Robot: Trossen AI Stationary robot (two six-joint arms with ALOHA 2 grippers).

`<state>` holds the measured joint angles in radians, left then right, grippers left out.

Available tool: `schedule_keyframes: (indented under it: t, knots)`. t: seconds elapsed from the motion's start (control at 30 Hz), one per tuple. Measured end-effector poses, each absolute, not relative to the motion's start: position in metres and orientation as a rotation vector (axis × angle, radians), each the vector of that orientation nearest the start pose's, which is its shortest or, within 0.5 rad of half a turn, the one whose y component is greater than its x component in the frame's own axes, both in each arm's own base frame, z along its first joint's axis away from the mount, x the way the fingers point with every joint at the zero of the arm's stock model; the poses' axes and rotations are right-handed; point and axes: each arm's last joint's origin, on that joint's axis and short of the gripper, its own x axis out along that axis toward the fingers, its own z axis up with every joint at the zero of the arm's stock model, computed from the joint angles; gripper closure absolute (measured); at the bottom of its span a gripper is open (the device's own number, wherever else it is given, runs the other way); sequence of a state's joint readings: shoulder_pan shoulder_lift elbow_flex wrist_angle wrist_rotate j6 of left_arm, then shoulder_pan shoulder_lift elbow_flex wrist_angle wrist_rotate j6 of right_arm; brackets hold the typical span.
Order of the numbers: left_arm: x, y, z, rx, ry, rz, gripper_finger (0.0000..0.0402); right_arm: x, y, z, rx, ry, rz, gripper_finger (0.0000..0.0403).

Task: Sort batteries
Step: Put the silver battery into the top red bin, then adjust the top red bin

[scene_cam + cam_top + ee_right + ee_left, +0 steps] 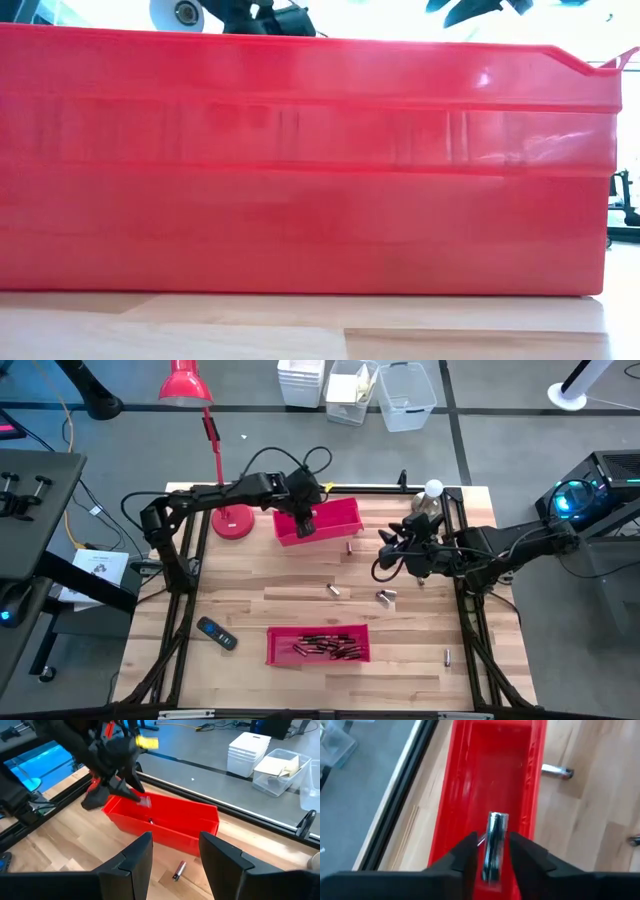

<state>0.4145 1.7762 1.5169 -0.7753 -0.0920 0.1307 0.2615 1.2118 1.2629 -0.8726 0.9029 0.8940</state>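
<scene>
Batteries (330, 648) in the high view: a cluster lies in the near red tray (280, 652), and loose ones rest on the bare wood, one beside the far red tray (345, 512), three mid-table, one by the right gripper, one near the right edge. My left gripper (303, 526) hangs over the far tray's left end; the right gripper (388, 550) waits to the tray's right. A red lamp (185, 385) and a black handset (216, 633) stand clear on the left.

Low view: the near tray's wall (300, 170) fills the frame, so I learn little here.

Left wrist view: the fingers (465, 860) are opening and letting go of one silvery cell (493, 842), above the far tray's floor.

Right wrist view: my right fingers (135, 860) stand wide and empty; a loose cell (179, 869) lies just near the tray.

I judge these cells light, rigid and slick, prone to roll; a mid-body grip across the cylinder seems safest. The tray walls may hinder a low approach.
</scene>
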Motion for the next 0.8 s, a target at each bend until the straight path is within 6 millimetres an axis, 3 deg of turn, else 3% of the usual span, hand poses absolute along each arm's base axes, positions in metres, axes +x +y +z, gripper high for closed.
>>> schedule_keyframes:
  t: [0.13,0.23,0.33,0.47,0.57,0.63,0.73,0.8]
  knots:
    - [0.341,0.151,0.274,-0.053,1.072,0.389,0.0245,0.225,0.037,0.36,0.372,0.359,-0.852,0.0247]
    - [0.334,0.148,0.282,-0.058,1.09,0.387,0.0227,0.226,0.03,0.359,0.479,0.336,-0.886,0.0247]
    - [0.326,0.147,0.287,-0.084,1.096,0.397,0.0223,0.228,0.008,0.354,0.651,0.361,-0.949,0.0247]
    - [0.309,0.146,0.29,-0.117,1.038,0.414,0.0228,0.241,-0.027,0.343,0.642,0.507,-0.952,0.0261]
    - [0.286,0.134,0.291,-0.108,0.96,0.431,0.0249,0.251,-0.049,0.335,0.569,0.585,-0.939,0.0319]
    - [0.267,0.123,0.291,-0.11,0.905,0.463,0.0285,0.257,-0.065,0.327,0.536,0.644,-0.936,0.0376]
    - [0.235,0.108,0.286,-0.15,0.843,0.548,0.0371,0.262,-0.095,0.312,0.524,0.753,-0.926,0.0388]
    - [0.217,0.1,0.279,-0.207,0.815,0.601,0.0389,0.264,-0.118,0.298,0.542,0.832,-0.915,0.0397]
